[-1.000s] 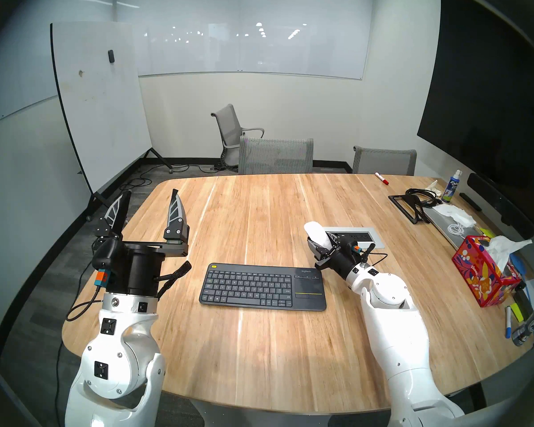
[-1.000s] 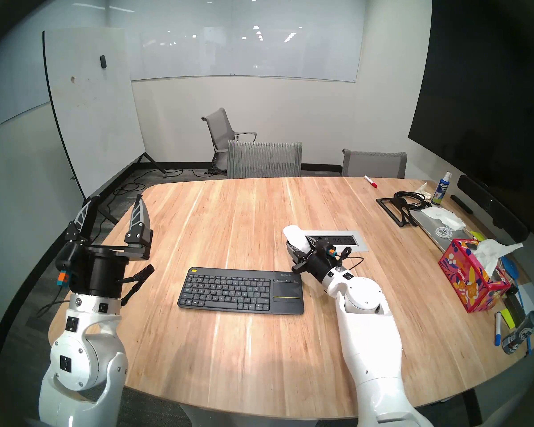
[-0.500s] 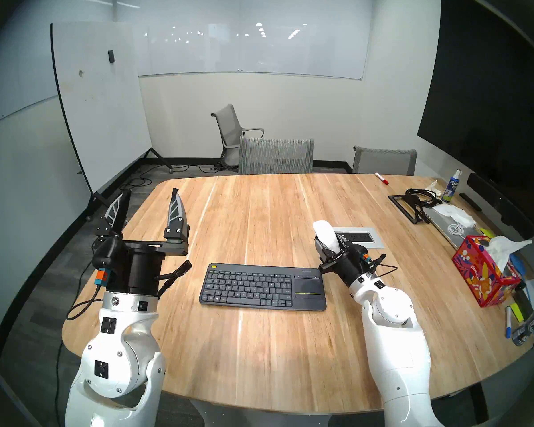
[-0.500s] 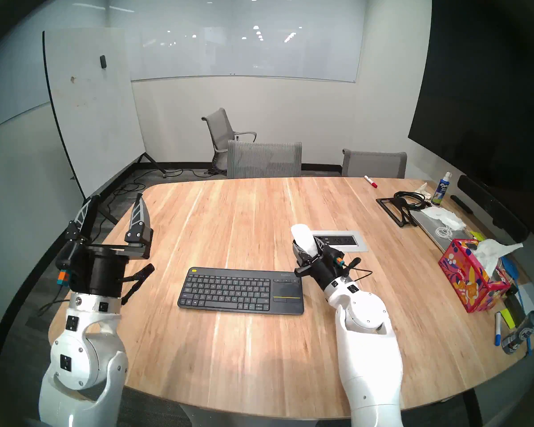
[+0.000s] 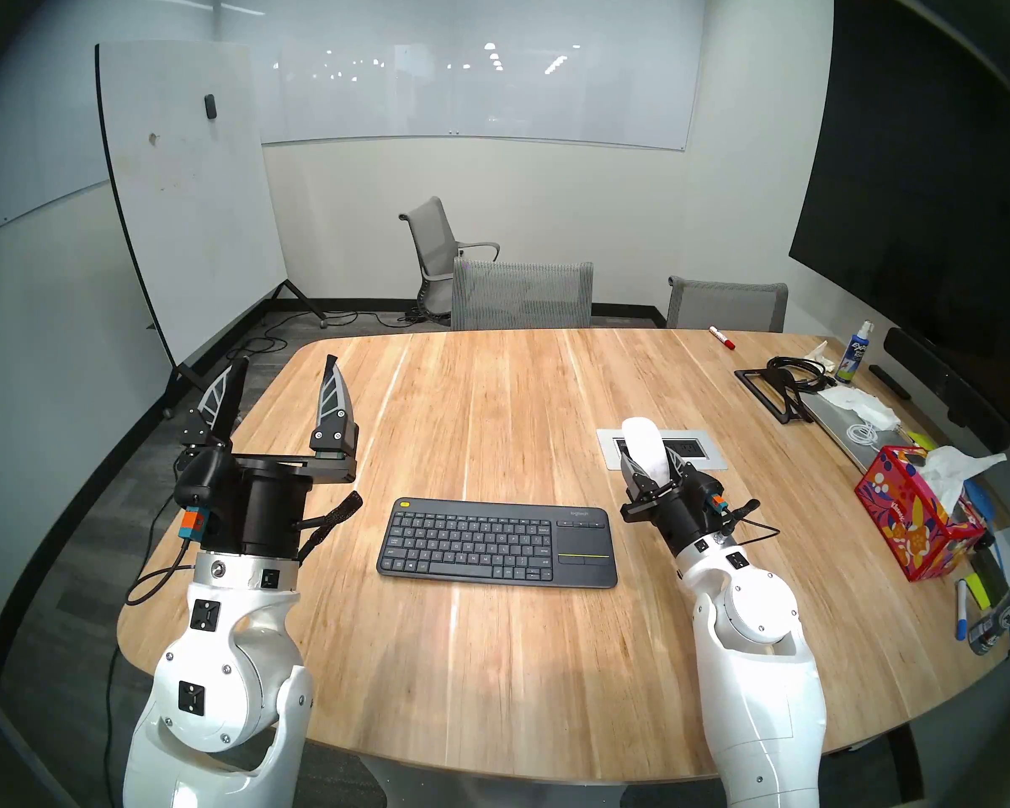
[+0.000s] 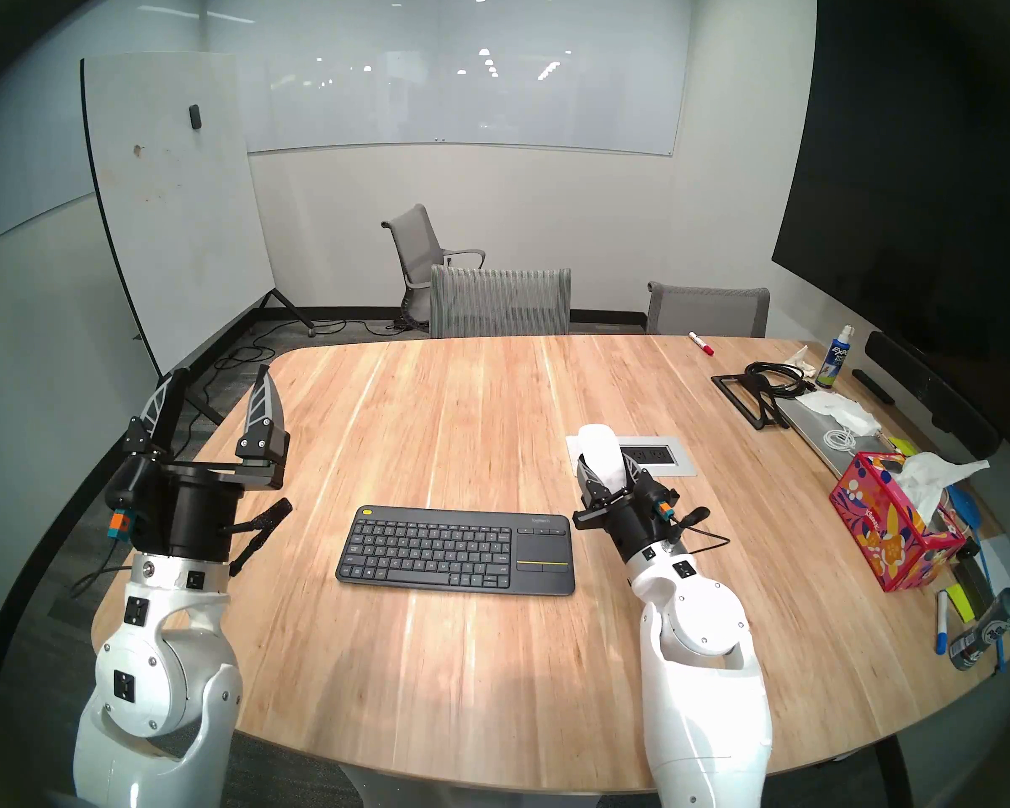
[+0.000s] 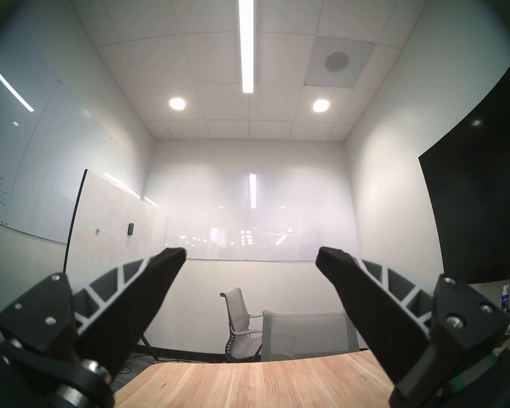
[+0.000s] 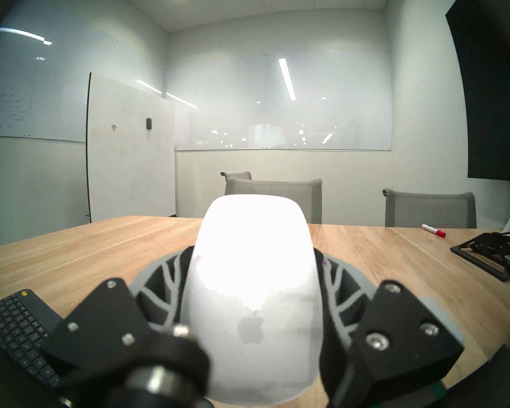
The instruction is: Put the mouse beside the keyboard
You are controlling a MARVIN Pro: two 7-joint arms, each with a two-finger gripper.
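Note:
The white mouse is held off the wooden table, its nose pointing up and away. My right gripper is shut on its sides, just right of and behind the touchpad end of the dark grey keyboard. The keyboard lies flat near the table's front. My left gripper stands open over the table's left edge, holding nothing.
A power outlet plate is set into the table behind the mouse. At the right lie a floral tissue box, a black stand with cables, a spray bottle, markers and a red-capped pen. Grey chairs stand behind.
My right arm has carried the mouse to the right and a little nearer, from behind the keyboard's touchpad corner to beyond its right end. The left arm has not moved.

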